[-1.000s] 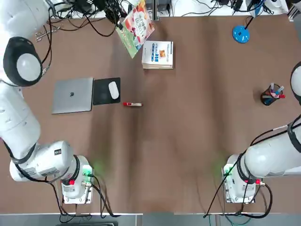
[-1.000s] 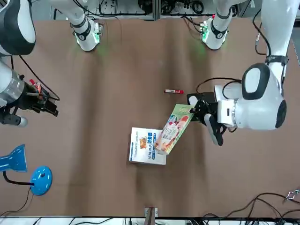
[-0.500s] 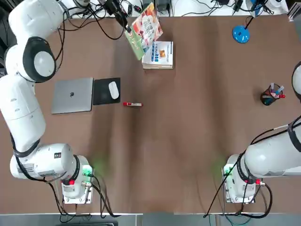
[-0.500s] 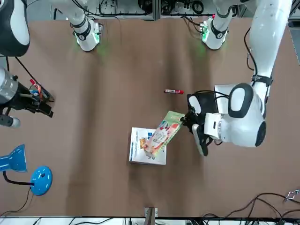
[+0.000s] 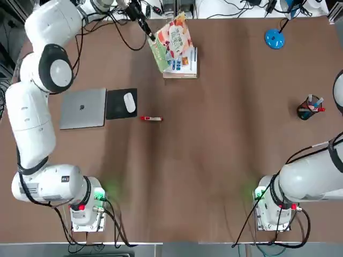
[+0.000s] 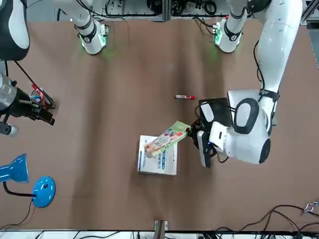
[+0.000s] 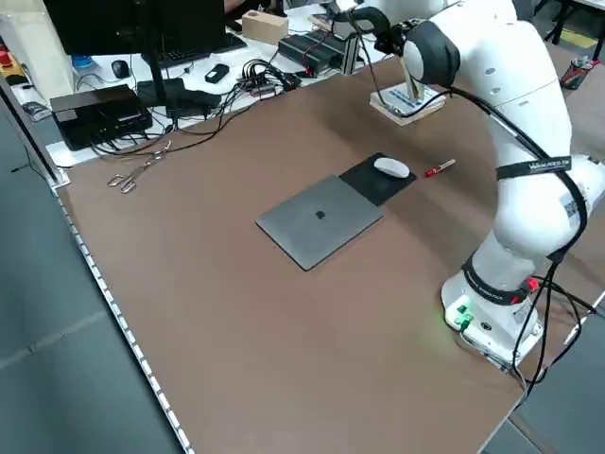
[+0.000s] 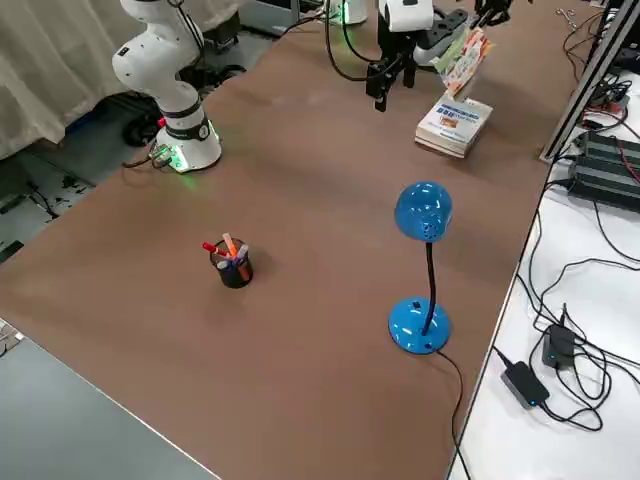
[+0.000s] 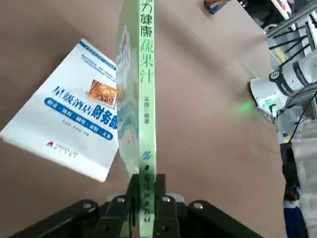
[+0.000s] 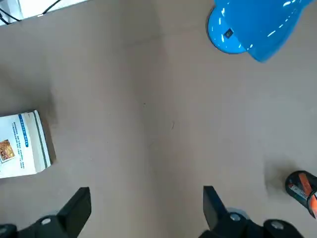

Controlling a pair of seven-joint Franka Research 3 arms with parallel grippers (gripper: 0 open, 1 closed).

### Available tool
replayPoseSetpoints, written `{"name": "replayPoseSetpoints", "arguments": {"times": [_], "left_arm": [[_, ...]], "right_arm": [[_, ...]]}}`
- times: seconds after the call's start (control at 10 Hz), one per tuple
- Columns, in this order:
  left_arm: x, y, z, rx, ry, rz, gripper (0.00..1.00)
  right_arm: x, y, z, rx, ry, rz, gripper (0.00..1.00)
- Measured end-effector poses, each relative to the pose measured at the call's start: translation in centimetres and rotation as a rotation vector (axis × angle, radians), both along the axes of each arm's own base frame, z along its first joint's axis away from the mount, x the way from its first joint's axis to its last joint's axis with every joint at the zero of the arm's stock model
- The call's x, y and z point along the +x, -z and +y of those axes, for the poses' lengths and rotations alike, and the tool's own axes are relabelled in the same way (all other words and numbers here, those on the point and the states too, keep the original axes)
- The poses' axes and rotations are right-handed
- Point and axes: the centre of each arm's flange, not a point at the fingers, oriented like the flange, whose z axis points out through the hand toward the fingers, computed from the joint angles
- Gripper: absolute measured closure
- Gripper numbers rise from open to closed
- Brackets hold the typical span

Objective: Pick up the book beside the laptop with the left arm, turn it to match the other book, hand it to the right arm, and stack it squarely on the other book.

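— What can't be made out?
— In the top view the colourful book (image 5: 172, 39) covers much of the white book (image 5: 185, 60).
— Anything cut off?
— The right arm (image 5: 316, 179) runs off the right edge.

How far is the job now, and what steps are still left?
Done: the colourful book is lifted, clamped in the left gripper. In hand: it hangs tilted over the white book. Left: the stacking, by the left gripper itself; the open right gripper stays far off.

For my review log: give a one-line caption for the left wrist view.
Left gripper shut on the colourful book, held edge-on above the white book on the table.
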Motion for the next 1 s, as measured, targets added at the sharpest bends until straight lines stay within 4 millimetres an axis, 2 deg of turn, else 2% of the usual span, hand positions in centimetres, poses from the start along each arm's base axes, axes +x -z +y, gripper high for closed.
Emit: {"name": "replayPoseSetpoints", "arguments": {"times": [0.2, 0.8, 1.0], "left_arm": [[-0.1, 1.3, -1.2, -0.02, 0.059, -0.034, 0.85], [1.3, 5.8, -0.6, -0.039, 0.083, -0.084, 0.85], [2.2, 6.8, 0.3, -0.041, 0.077, -0.115, 0.85]], "right_arm": [[0.1, 0.2, -0.7, 0.0, 0.011, 0.002, 0.0], [0.2, 0.2, -1.4, 0.0, 0.023, -0.007, 0.0], [0.4, 0.1, -1.4, 0.0, 0.025, -0.017, 0.0]]}}
